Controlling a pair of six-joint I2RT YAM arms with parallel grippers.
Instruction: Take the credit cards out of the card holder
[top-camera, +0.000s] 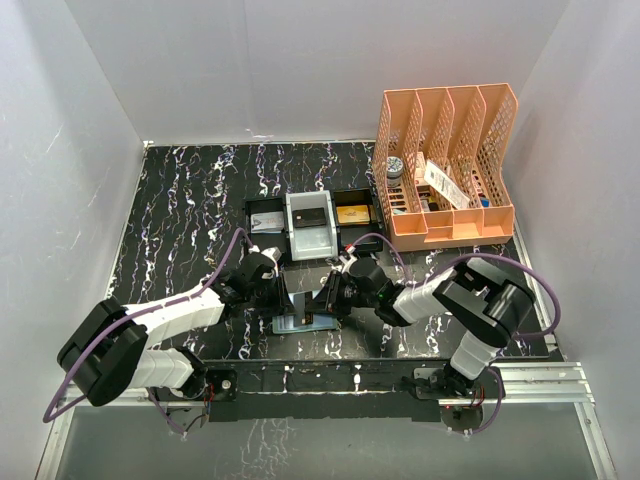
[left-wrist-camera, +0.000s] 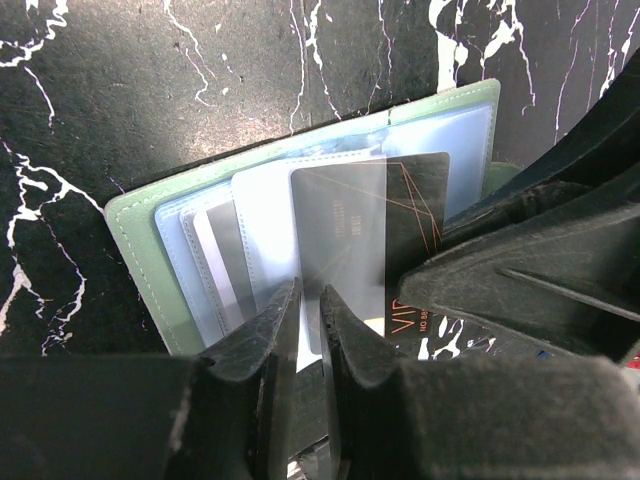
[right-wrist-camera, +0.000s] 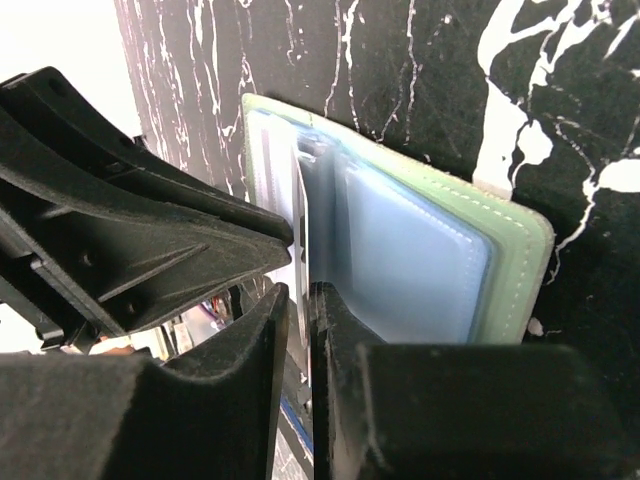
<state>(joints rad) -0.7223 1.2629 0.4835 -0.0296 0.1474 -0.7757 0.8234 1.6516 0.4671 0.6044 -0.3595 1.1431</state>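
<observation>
Table (top-camera: 190, 220): black with white marble veins; it lies under the left gripper (top-camera: 283, 298) and the right gripper (top-camera: 322, 300) and spreads out on all sides of them.
White tray (top-camera: 312, 243): rectangular, just beyond the two grippers, in the middle of a row of three.
Left black tray (top-camera: 256, 208): touches the white tray, beyond the left gripper.
Right black tray (top-camera: 355, 195): touches the white tray on the other side, beyond the right gripper.
File organizer (top-camera: 450, 236): peach-orange plastic with four upright slots and lattice walls, well beyond the right gripper and to its right; papers and small things stand inside, too small to name.
Walls (top-camera: 300, 70): plain white, on three sides.
Metal rail (top-camera: 540, 375): silver, behind the right gripper at the near edge.
</observation>
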